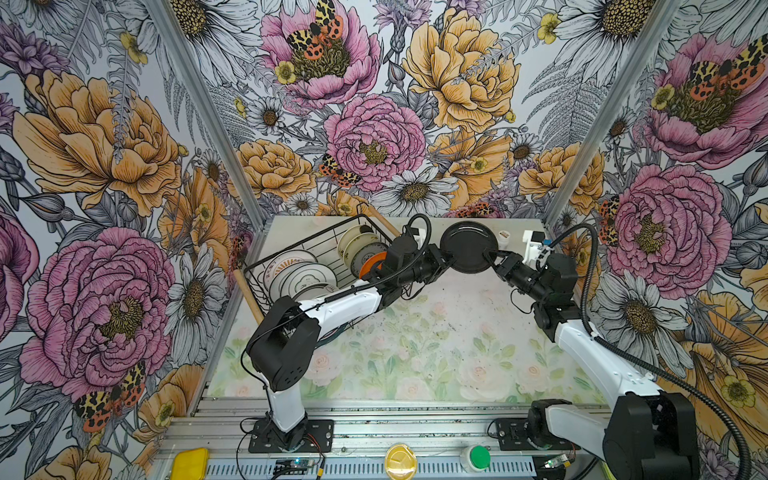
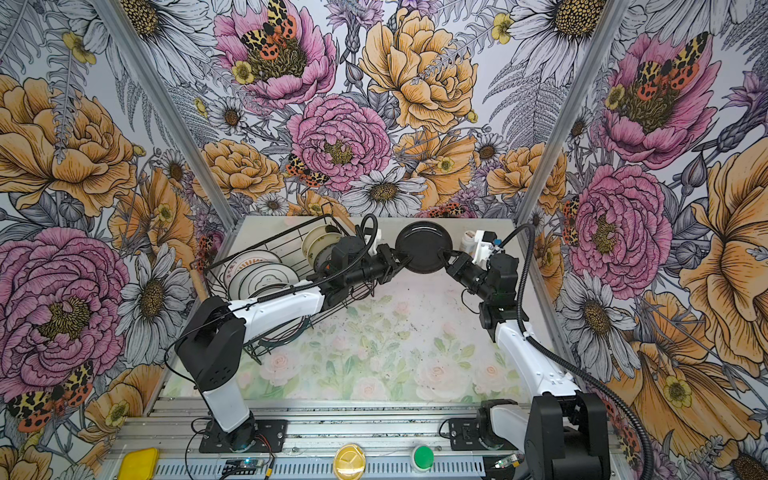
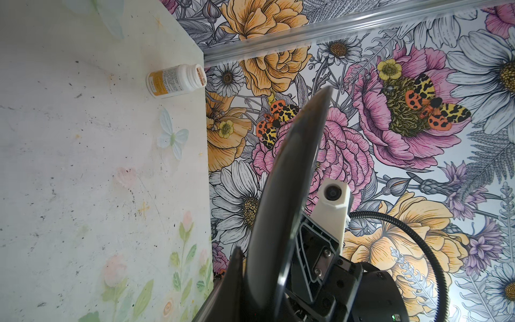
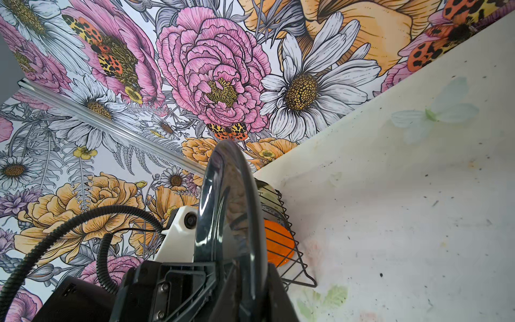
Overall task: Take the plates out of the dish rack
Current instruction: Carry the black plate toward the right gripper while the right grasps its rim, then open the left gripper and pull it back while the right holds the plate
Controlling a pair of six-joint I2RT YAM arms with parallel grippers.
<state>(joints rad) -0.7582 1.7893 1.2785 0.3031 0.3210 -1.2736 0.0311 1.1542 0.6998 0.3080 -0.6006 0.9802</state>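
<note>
One glossy black round ceramic plate (image 1: 468, 247) hangs in the air just past the right-hand end of the black wire dish rack with wooden rod handles (image 1: 320, 245), clear of the pale floral tabletop (image 1: 415, 332). It is held nearly flat with its face toward the top camera. The line across it from grip to grip runs straight away from the rack.

The left gripper (image 1: 449, 259) is clamped on the rim nearest the rack. The right gripper (image 1: 490, 253) has its fingers pressed against both faces of the far rim.

Inside the rack, seven small round plates (image 1: 307, 278) stand on edge in two groups, though the left arm may hide more. One orange plate (image 1: 370, 266) sits at the end nearest the black one.

One small white pill bottle (image 1: 504, 235) stands upright beyond the black plate from the rack.
</note>
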